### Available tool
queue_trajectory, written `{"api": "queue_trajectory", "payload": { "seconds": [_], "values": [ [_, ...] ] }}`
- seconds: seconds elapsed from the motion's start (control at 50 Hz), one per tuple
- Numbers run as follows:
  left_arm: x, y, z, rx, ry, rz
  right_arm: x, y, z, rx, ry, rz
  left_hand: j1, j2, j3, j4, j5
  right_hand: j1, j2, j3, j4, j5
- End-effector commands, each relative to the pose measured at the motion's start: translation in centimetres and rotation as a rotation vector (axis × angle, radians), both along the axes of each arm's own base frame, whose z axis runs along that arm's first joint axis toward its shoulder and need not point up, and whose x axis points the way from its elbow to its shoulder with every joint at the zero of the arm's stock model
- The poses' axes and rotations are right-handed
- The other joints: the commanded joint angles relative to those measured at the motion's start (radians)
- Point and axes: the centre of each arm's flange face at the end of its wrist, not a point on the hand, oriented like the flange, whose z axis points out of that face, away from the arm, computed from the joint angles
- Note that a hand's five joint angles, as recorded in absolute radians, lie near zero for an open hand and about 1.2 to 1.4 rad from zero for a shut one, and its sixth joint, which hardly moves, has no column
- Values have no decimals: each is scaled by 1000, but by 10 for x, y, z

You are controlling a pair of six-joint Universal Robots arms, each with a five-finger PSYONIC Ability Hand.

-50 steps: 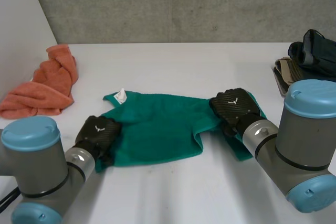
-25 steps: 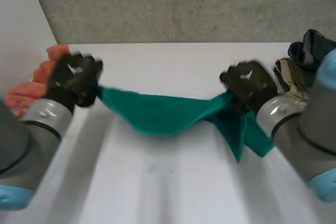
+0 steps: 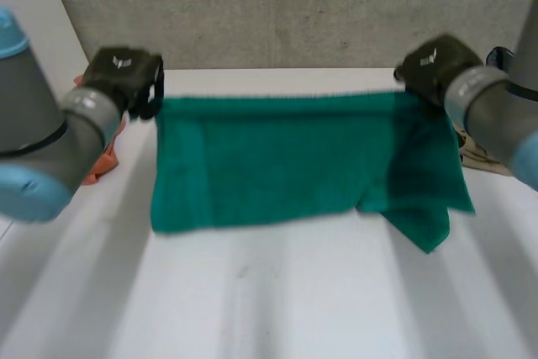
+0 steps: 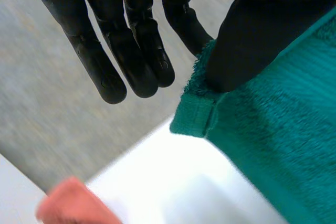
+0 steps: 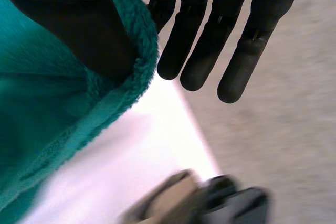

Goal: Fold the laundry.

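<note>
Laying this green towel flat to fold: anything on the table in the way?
Nothing visible does. The left hand pinches the green towel by a corner, the right hand by its edge. The orange cloth lies beyond its left edge, the pile of clothes beyond its right; the table behind it is hidden.

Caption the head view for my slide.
Left hand and right hand hold a green towel taut by a corner and a bunched edge over the white table.

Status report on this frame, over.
Left hand pinches a corner, right hand a folded edge. Green terry towel hangs spread above white table. Orange cloth lies aside.
</note>
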Motion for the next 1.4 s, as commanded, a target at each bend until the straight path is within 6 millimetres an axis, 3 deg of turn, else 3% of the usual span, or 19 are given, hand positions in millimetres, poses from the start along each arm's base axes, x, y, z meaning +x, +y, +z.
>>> {"api": "queue_trajectory", "payload": {
  "seconds": [0.02,0.08,0.1,0.16,0.24,0.3,0.44,0.56,0.62,0.64,0.7,0.74,0.84,0.9,1.0,1.06,1.18,1.3,1.4],
  "values": [
    [-21,-39,87,-412,155,15,15,-49,72,-554,-222,-72,263,199,202,195,256,283,217,203,198,249],
    [-29,-34,109,-530,209,-2,14,-42,114,-770,-307,-51,263,199,202,195,256,283,217,203,198,249],
    [-31,-26,127,-604,244,-8,14,-39,120,-800,-317,-40,263,199,202,195,256,283,217,203,198,249],
    [-30,-8,151,-686,285,-13,17,-28,125,-812,-300,45,263,199,202,195,256,283,217,203,198,249],
    [-20,7,148,-660,268,-4,23,-19,109,-742,-255,147,263,199,202,195,256,283,217,203,198,249],
    [-18,15,123,-580,234,-8,22,-15,93,-672,-225,184,263,199,202,195,256,283,217,203,198,249],
    [-12,31,35,-321,121,-16,24,-1,20,-373,-137,263,263,199,202,195,256,283,217,203,198,249],
    [-4,47,-30,-142,44,-22,26,11,-75,-85,-74,297,263,199,202,195,256,283,217,203,198,249],
    [-2,51,-47,-91,23,-24,26,16,-122,42,-46,306,263,199,202,195,256,283,217,203,198,249],
    [-1,53,-58,-58,12,-22,25,17,-133,71,-40,306,263,199,202,195,256,283,217,203,198,249],
    [1,54,-67,-33,2,-20,24,20,-159,147,-33,299,263,199,202,195,256,273,206,193,187,238],
    [3,55,-69,-25,-2,-15,23,20,-163,158,-33,290,263,199,202,195,256,106,40,26,21,71],
    [8,53,-64,-32,1,-1,18,20,-163,205,-103,251,263,199,202,195,256,-732,-798,-812,-817,-767],
    [12,52,-50,-69,15,10,10,15,-151,218,-180,208,263,199,202,195,256,-916,-982,-996,-1001,-951],
    [18,49,-36,-107,32,28,-25,-1,-95,229,-470,60,263,199,202,195,256,-939,-1005,-1018,-1024,-973],
    [19,49,-30,-123,41,30,-49,-6,-87,311,-583,-39,263,199,202,195,256,-937,-1003,-1017,-1023,-972],
    [17,47,-24,-138,48,28,-94,-11,-96,463,-589,-203,263,199,202,195,256,-864,-930,-944,-949,-898],
    [9,46,-11,-169,62,2,-100,5,-123,542,-461,-217,263,199,202,195,256,-817,-883,-897,-902,-851],
    [-1,43,11,-196,79,-22,-99,7,-137,491,-459,-206,263,199,202,195,256,-884,-950,-964,-969,-919]
  ]
}}
